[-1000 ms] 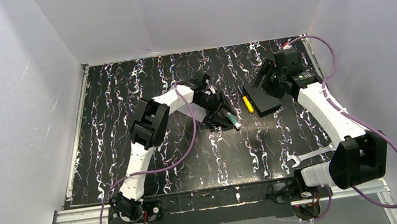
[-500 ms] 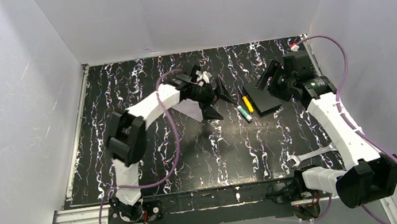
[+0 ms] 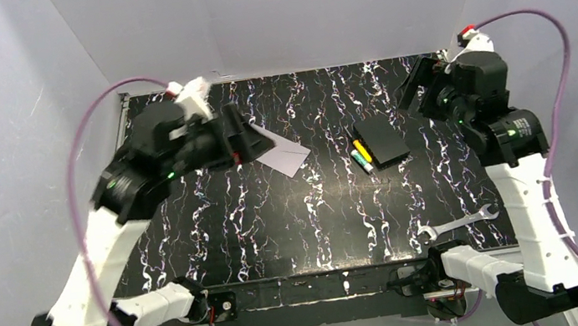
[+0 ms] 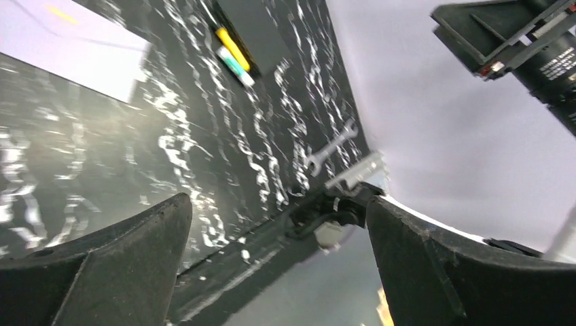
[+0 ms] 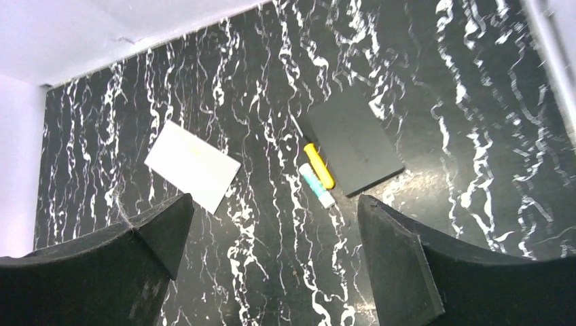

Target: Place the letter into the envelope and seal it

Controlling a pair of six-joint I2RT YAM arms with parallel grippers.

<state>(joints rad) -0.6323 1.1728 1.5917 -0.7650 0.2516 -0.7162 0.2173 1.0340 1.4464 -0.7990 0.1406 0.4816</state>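
The pale lavender-white envelope (image 3: 285, 156) lies flat and closed on the black marbled table, and also shows in the left wrist view (image 4: 71, 46) and the right wrist view (image 5: 193, 166). The cream-tan letter is not visible in any view. My left gripper (image 3: 244, 138) is open and empty, raised above the table just left of the envelope; its jaws stand wide apart in its wrist view (image 4: 278, 234). My right gripper (image 3: 419, 88) is open and empty, raised at the back right above the black box; its jaws are also wide apart (image 5: 272, 234).
A small black box (image 3: 380, 140) lies right of centre, with a yellow-handled screwdriver (image 3: 360, 150) and a green-white glue stick (image 3: 364, 164) along its left side. A silver wrench (image 3: 456, 225) lies near the front right. White walls enclose the table.
Both arms have lifted and pulled away, the left from over the envelope toward the back left, the right toward the back right. The glue stick now lies beside the yellow-handled screwdriver.
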